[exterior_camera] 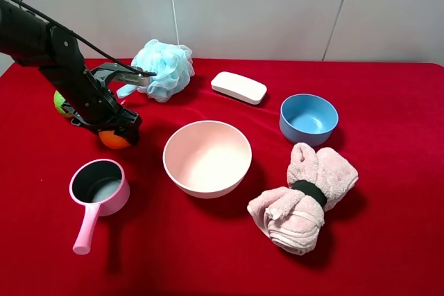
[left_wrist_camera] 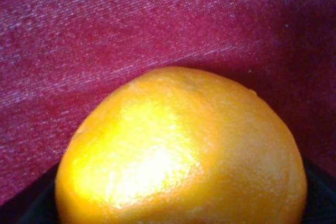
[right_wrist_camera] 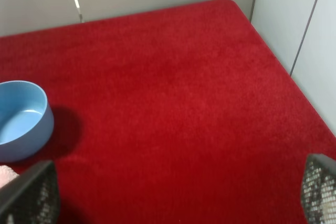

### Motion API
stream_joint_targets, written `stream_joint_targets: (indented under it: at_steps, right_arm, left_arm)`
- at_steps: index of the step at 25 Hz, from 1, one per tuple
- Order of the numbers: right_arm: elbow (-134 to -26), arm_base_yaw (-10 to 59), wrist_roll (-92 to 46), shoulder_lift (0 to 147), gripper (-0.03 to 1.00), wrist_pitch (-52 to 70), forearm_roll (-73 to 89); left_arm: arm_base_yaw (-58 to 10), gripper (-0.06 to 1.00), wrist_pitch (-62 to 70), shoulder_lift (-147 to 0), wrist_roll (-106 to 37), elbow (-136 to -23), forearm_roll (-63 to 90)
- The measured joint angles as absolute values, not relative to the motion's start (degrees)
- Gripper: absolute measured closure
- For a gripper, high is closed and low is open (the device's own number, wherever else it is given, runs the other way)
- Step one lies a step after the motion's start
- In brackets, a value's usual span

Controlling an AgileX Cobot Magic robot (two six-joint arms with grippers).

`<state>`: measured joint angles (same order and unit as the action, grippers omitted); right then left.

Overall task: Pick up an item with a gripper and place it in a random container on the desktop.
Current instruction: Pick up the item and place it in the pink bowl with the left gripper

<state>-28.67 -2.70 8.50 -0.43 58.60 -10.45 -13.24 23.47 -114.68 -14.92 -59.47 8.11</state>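
Observation:
The orange [exterior_camera: 113, 140] rests low over the red desktop [exterior_camera: 388, 240] at the left, between the fingers of my left gripper [exterior_camera: 118, 128], which is shut on it. In the left wrist view the orange [left_wrist_camera: 178, 150] fills most of the frame, with red cloth [left_wrist_camera: 105, 35] behind it. The pale pink bowl [exterior_camera: 207, 157] stands empty just right of the orange. My right gripper [right_wrist_camera: 176, 190] is open and empty over bare red cloth; it is out of the exterior view.
A green lime [exterior_camera: 60, 104] lies behind the left arm. A pink saucepan [exterior_camera: 98, 188] stands in front of the orange. A blue bath pouf [exterior_camera: 163, 67], a white case [exterior_camera: 238, 87], a blue bowl [exterior_camera: 308, 118] [right_wrist_camera: 18, 119] and a rolled pink towel [exterior_camera: 304, 199] lie around.

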Motion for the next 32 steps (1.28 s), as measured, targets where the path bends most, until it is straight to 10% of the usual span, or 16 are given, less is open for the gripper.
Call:
stream_joint_targets:
  at_steps: [32]
  right_arm:
    - [-28.7, -2.7, 8.5, -0.4, 0.27, 58.6, -10.4]
  left_arm:
    - [-13.4, 0.21, 57.6, -114.8, -14.9, -84.2, 8.1]
